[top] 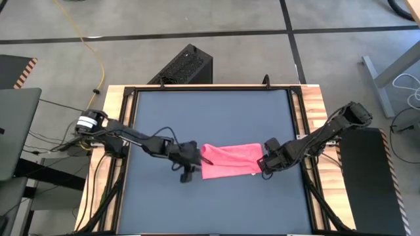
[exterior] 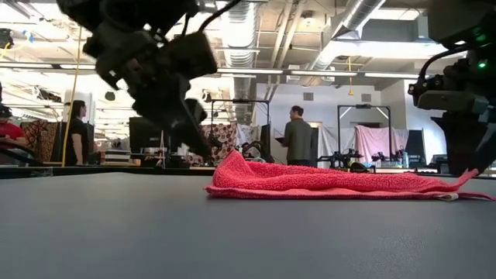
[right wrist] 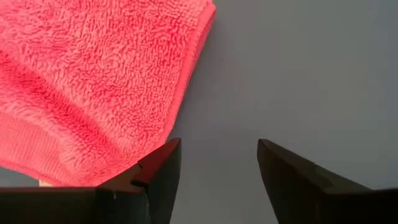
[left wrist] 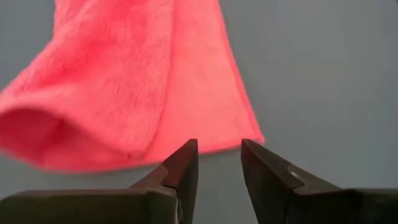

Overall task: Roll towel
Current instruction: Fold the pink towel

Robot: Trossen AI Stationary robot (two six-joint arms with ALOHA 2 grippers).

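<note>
**Pink towel folded between 2 released tools**

The towel [top: 230, 160] lies near the middle of the dark grey surface [top: 210, 111], a little toward the near edge, folded over into a long band that runs from left to right. Its left end is humped up where the cloth doubles back on itself; from table height that hump stands as the highest part [exterior: 232, 167], and the rest tapers flat toward the right.

The left tool [top: 188, 172] sits just off the towel's left end, by the near corner. Its wrist camera shows 2 dark fingers [left wrist: 180, 171] parted with a narrow gap and nothing between them, the towel's corner [left wrist: 186, 81] lying just ahead of the tips. It holds nothing.

The right tool [top: 266, 165] is at the towel's right end, close against it from above. Its fingers [right wrist: 161, 165] stand wider apart, over bare surface, with the towel's fluffy edge [right wrist: 93, 81] beside 1 finger; whether that finger touches the cloth I cannot quite tell. It too grips nothing.

Beyond the surface, a few people [exterior: 297, 138] stand about in the workshop behind.
</note>
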